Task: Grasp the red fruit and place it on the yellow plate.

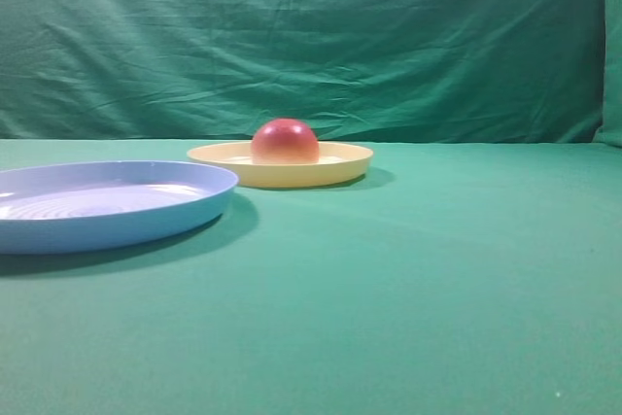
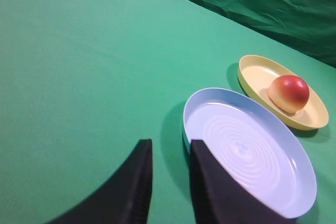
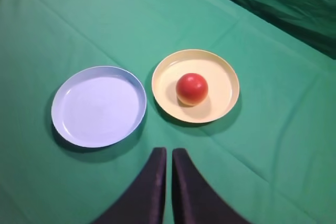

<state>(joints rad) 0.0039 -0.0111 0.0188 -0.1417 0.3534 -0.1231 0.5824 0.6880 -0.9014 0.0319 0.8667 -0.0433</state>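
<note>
Red fruit (image 3: 191, 88) sitting flat near the middle of the yellow plate (image 3: 223, 76), beside the blue plate (image 3: 98, 106). Right end effector (image 3: 169, 156) hanging above, fingers nearly together, gripping nothing. Left end effector (image 2: 170, 148) slightly parted, empty.

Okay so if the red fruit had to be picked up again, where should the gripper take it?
Probably from straight above, fingers closing across the widest part of the red fruit near its base. It sits dome-up in the yellow plate, whose low rim blocks a level side approach, and the smooth rounded top offers little hold.
</note>
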